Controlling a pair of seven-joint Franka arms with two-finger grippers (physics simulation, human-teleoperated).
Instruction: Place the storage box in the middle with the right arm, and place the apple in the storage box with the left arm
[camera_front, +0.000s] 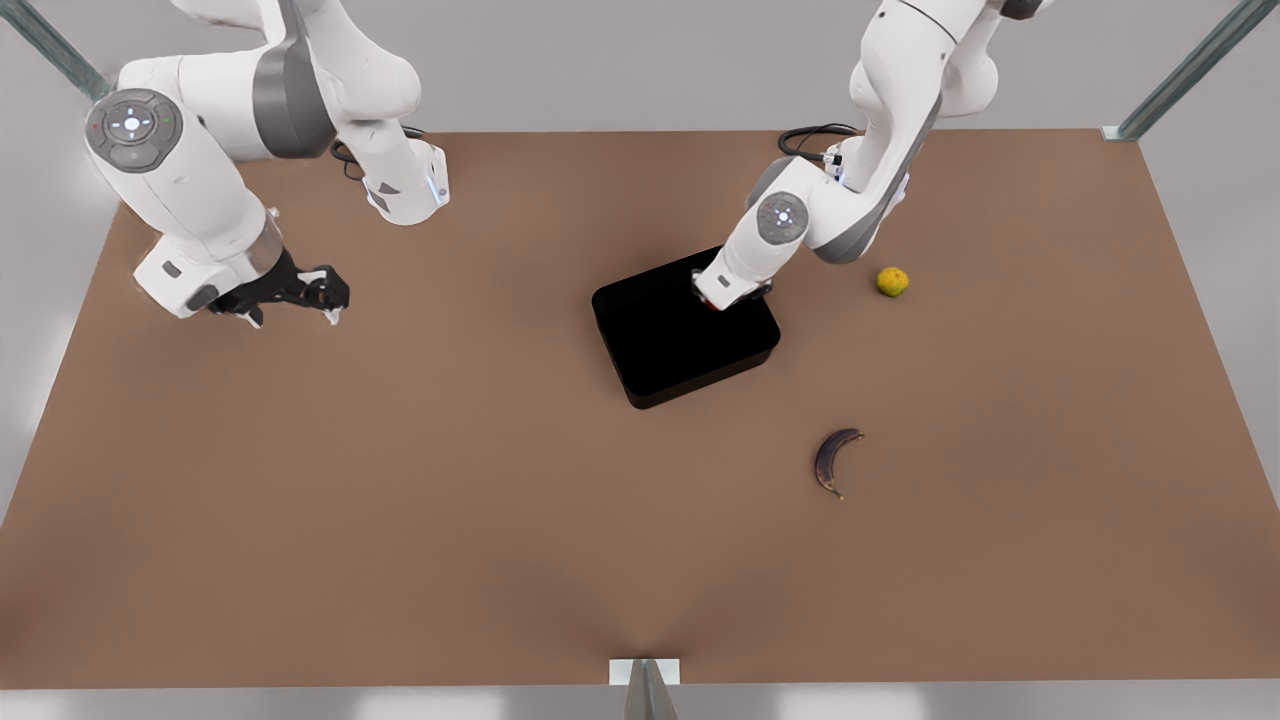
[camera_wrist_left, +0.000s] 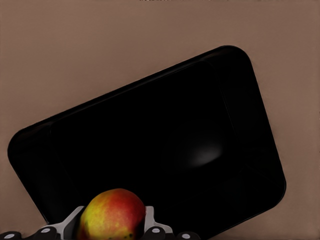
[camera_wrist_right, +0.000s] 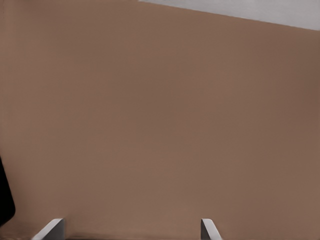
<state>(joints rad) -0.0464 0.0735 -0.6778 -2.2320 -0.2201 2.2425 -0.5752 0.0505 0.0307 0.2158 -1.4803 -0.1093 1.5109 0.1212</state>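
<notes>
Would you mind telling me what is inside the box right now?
The box looks empty: bare black floor. The left gripper holds the apple above its rim, not yet in. The apple hides the near corner. The right gripper waits open, apart.

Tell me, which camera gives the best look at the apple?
The left wrist view: the apple sits large and close, red and yellow, clamped in the left hand above the storage box. In the front view just a red sliver peeks out under that hand over the box. The right hand faces bare table, fingers apart.
</notes>
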